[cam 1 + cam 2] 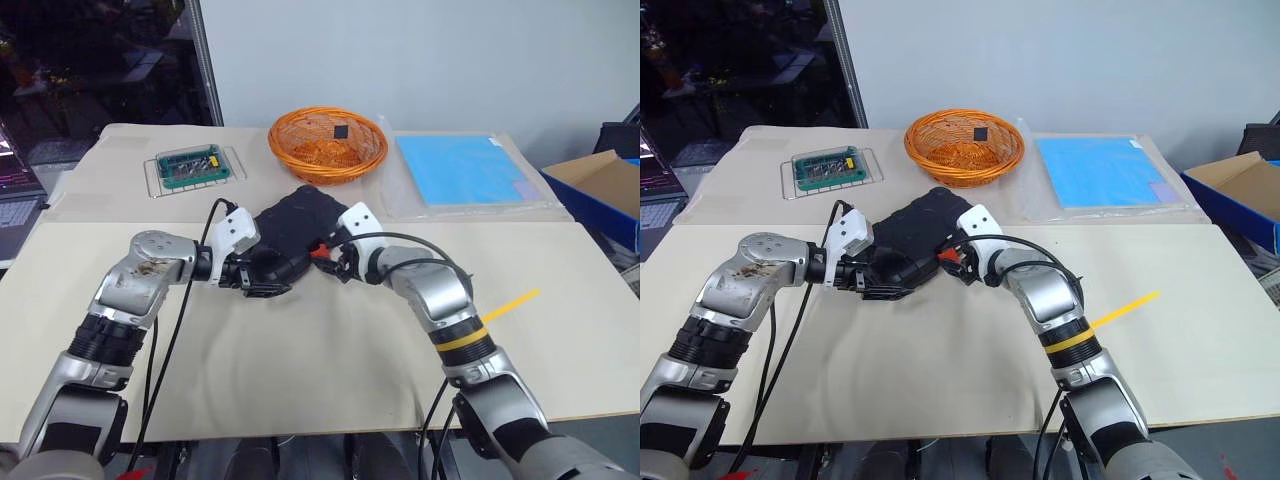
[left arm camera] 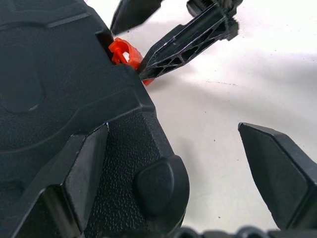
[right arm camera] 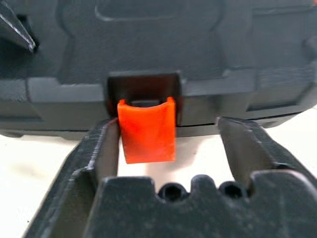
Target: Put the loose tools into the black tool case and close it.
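The black tool case (image 1: 290,225) lies shut on the table's middle, its orange latch (image 3: 147,130) hanging down from the front edge. My left gripper (image 1: 262,285) is open and straddles the case's near corner (image 2: 148,163), with one finger (image 2: 74,183) lying on the lid. My right gripper (image 3: 171,144) is open at the latch, which hangs between its two fingers, closer to one finger (image 3: 101,148). In the left wrist view the right gripper's fingers (image 2: 183,39) reach the latch (image 2: 124,52). The loose tools are out of view.
An orange wicker basket (image 1: 327,143) stands behind the case. A green box on a wire tray (image 1: 197,167) is at the back left, a blue sheet in clear plastic (image 1: 465,170) at the back right. A yellow tape strip (image 1: 510,303) sticks out from the band on my right arm.
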Controlling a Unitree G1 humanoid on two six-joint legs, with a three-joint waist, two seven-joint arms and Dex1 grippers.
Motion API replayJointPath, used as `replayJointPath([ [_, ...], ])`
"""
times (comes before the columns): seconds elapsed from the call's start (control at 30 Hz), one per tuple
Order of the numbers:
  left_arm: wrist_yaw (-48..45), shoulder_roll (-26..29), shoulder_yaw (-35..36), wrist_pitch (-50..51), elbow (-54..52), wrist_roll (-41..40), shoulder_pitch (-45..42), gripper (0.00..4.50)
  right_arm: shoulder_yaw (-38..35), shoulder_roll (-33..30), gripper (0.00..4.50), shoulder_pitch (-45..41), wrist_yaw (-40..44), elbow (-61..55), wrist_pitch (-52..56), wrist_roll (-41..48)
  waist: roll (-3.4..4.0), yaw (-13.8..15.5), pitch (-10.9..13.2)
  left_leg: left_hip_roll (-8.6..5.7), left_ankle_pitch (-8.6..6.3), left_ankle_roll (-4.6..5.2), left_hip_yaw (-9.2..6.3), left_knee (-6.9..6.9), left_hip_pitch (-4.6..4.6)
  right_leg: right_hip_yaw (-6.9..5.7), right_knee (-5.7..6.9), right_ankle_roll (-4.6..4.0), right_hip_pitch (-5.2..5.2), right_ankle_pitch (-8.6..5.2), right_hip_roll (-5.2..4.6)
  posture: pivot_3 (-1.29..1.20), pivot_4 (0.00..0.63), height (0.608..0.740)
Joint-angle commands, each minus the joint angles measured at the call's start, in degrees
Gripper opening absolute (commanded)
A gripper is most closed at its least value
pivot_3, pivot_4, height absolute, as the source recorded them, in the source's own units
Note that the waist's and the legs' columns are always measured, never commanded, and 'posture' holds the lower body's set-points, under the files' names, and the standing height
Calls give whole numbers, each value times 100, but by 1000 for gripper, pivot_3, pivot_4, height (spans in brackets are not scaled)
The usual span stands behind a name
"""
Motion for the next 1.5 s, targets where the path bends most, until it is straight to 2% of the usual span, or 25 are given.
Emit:
replayJointPath([
  [0.03,37,0,1,86,-68,60,115,4500,-233,-159,3439,137,52,-896,468,217,0,9,0,0,0,0,0,0,0,0,0,0,1,0,0,0,150,740],
  [0.1,53,-10,5,97,-89,60,135,4500,-294,-204,3439,222,38,-1169,706,309,0,20,0,-2,0,0,0,0,0,-1,0,1,3,0,-3,0,150,740],
  [0.2,64,-11,13,118,-119,51,155,4500,-361,-200,2692,329,44,-1514,1041,520,0,22,0,-2,0,0,0,2,1,-2,0,0,4,0,-3,0,150,740],
  [0.23,67,-12,13,121,-119,51,156,4500,-366,-191,2591,346,40,-1574,1106,562,0,22,0,-1,0,0,-1,2,1,-2,1,0,4,0,-2,0,150,740],
  [0.27,67,-11,11,118,-116,54,155,4500,-352,-168,2068,357,28,-1592,1158,602,0,23,0,-1,0,0,-1,2,2,-2,1,0,4,0,-1,0,150,740],
  [0.47,71,3,13,130,-132,56,159,4500,-149,72,39,236,-178,-887,825,372,0,23,0,-2,0,0,-1,2,2,-2,0,0,5,0,-1,0,150,740],
  [0.63,80,14,17,167,-162,56,181,4500,55,203,39,-60,-208,47,155,74,0,15,0,-3,0,0,0,2,2,-2,-1,0,3,0,-2,0,150,740],
  [0.8,95,-4,23,191,-171,59,189,4500,74,297,39,-224,-119,434,-348,22,0,-2,0,-2,0,0,-1,2,2,-2,1,0,4,1,-1,0,150,740],
  [0.9,113,-16,24,193,-176,58,200,4500,75,292,39,-213,-79,440,-484,-5,0,-4,0,-1,0,0,-2,2,2,-2,1,0,3,1,0,0,150,740],
  [1.17,154,-49,49,172,-171,61,253,4500,-84,-84,39,386,122,-654,-208,124,0,2,0,-1,0,0,-1,1,2,-1,0,1,4,0,-1,0,150,740],
  [1.5,146,-61,43,151,-171,70,276,4500,144,-38,39,233,-43,-63,-376,-246,0,15,0,-2,0,0,0,1,7,-1,0,0,8,0,-2,0,150,740],
])
